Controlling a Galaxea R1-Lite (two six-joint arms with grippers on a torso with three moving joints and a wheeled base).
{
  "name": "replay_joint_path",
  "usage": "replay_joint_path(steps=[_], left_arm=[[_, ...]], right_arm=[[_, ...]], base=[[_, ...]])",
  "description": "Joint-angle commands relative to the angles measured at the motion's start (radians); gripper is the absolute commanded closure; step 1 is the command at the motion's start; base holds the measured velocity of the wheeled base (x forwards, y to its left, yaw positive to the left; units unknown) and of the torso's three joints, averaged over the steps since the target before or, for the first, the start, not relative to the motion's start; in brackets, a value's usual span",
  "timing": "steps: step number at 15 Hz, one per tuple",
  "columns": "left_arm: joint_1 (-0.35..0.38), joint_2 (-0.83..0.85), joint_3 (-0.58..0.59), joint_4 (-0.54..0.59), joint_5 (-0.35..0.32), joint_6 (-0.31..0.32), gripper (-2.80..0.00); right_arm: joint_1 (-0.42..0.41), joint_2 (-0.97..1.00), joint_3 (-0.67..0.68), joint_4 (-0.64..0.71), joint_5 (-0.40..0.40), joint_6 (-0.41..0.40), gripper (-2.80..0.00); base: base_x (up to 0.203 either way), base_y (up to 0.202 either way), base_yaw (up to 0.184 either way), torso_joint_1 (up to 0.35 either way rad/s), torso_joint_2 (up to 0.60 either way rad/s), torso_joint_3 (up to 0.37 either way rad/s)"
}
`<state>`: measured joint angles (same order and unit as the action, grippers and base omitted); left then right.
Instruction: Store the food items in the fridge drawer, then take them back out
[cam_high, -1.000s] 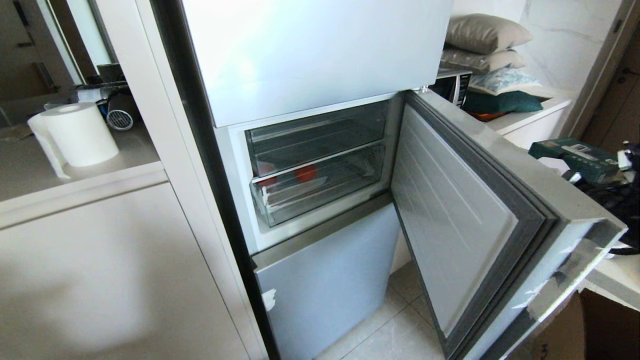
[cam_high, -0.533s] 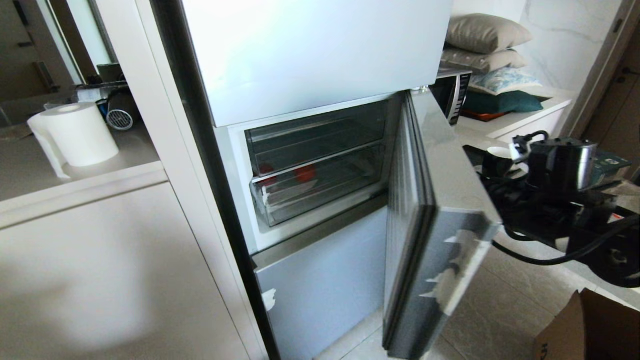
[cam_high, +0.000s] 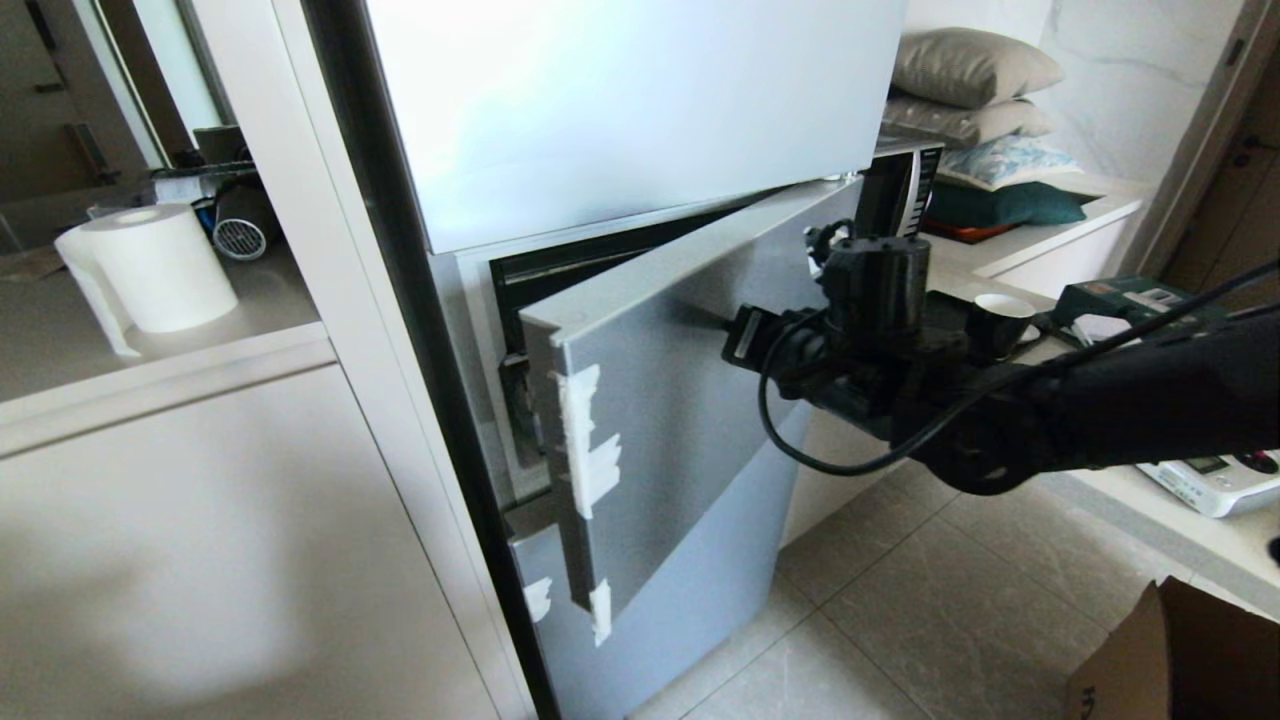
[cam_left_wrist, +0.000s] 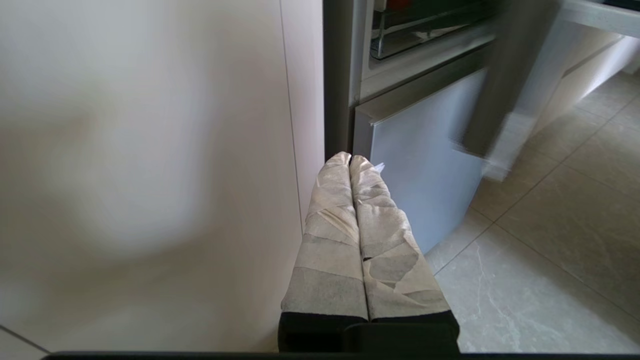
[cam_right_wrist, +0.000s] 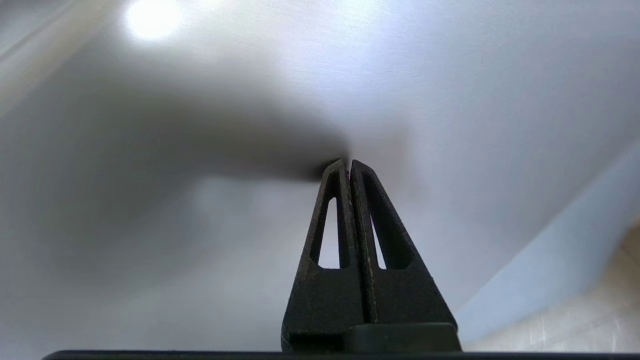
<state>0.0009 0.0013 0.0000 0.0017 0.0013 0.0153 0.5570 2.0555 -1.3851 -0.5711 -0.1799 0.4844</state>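
The fridge (cam_high: 640, 110) stands ahead with its middle door (cam_high: 680, 400) swung almost closed, white tape scraps along its edge. My right gripper (cam_high: 715, 322) is shut and empty, its tips (cam_right_wrist: 348, 162) against the door's outer face. In the head view that door hides the fridge drawer and the food items. The left wrist view still catches the clear fridge drawer (cam_left_wrist: 425, 32) through the gap, with a sliver of something red (cam_left_wrist: 400, 4) in it. My left gripper (cam_left_wrist: 350, 157), its fingers wrapped in tape, hangs shut and empty low down by the fridge's bottom front (cam_left_wrist: 425, 165).
A beige cabinet (cam_high: 200, 520) with a paper towel roll (cam_high: 150, 265) on top flanks the fridge on the left. To the right are a counter (cam_high: 1060, 240) with pillows (cam_high: 970, 65), a microwave (cam_high: 900, 190) and a cup (cam_high: 1000, 310). A cardboard box (cam_high: 1170, 660) sits on the tiled floor.
The middle door has swung from wide open to nearly closed. My right arm came in from the right with it. The drawers and the red item have gone out of the head view.
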Motion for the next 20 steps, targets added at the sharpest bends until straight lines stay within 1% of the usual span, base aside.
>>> replay_joint_path(steps=[1,2,4,8,10,12,13,15,16,17,19,20], left_arm=[[0.001,0.000,0.000,0.000,0.000,0.000,0.00],[0.001,0.000,0.000,0.000,0.000,0.000,0.00],[0.001,0.000,0.000,0.000,0.000,0.000,0.00],[0.001,0.000,0.000,0.000,0.000,0.000,0.00],[0.001,0.000,0.000,0.000,0.000,0.000,0.00],[0.001,0.000,0.000,0.000,0.000,0.000,0.00],[0.001,0.000,0.000,0.001,0.000,0.000,0.00],[0.001,0.000,0.000,0.000,0.000,0.000,0.00],[0.001,0.000,0.000,0.000,0.000,0.000,0.00],[0.001,0.000,0.000,0.000,0.000,0.000,0.00],[0.001,0.000,0.000,0.000,0.000,0.000,0.00],[0.001,0.000,0.000,0.000,0.000,0.000,0.00]], right_arm=[[0.014,0.196,-0.150,0.001,0.031,-0.017,0.00],[0.016,0.208,-0.153,-0.004,0.065,-0.021,0.00],[0.018,0.138,-0.082,-0.039,0.090,-0.021,0.00],[0.036,-0.158,0.233,-0.143,0.198,-0.020,0.00],[0.039,-0.247,0.338,-0.164,0.246,-0.019,0.00],[0.041,-0.292,0.397,-0.165,0.250,-0.026,0.00],[0.046,-0.341,0.453,-0.164,0.248,-0.028,0.00],[0.063,-0.493,0.601,-0.161,0.232,-0.047,0.00],[0.074,-0.580,0.684,-0.161,0.211,-0.077,0.00],[0.085,-0.672,0.771,-0.160,0.169,-0.119,0.00],[0.094,-0.847,0.952,-0.164,0.021,-0.200,0.00],[0.065,-0.927,1.059,-0.165,-0.027,-0.237,0.00]], base=[[0.000,0.000,0.000,0.000,0.00,0.000],[0.000,0.000,0.000,0.000,0.00,0.000],[0.000,0.000,0.000,0.000,0.00,0.000],[0.000,0.000,0.000,0.000,0.00,0.000],[0.000,0.000,0.000,0.000,0.00,0.000],[0.000,0.000,0.000,0.000,0.00,0.000],[0.000,0.000,0.000,0.000,0.00,0.000],[0.000,0.000,0.000,0.000,0.00,0.000],[0.000,0.000,0.000,0.000,0.00,0.000],[0.000,0.000,0.000,0.000,0.00,0.000],[0.000,0.000,0.000,0.000,0.00,0.000],[0.000,0.000,0.000,0.000,0.00,0.000]])
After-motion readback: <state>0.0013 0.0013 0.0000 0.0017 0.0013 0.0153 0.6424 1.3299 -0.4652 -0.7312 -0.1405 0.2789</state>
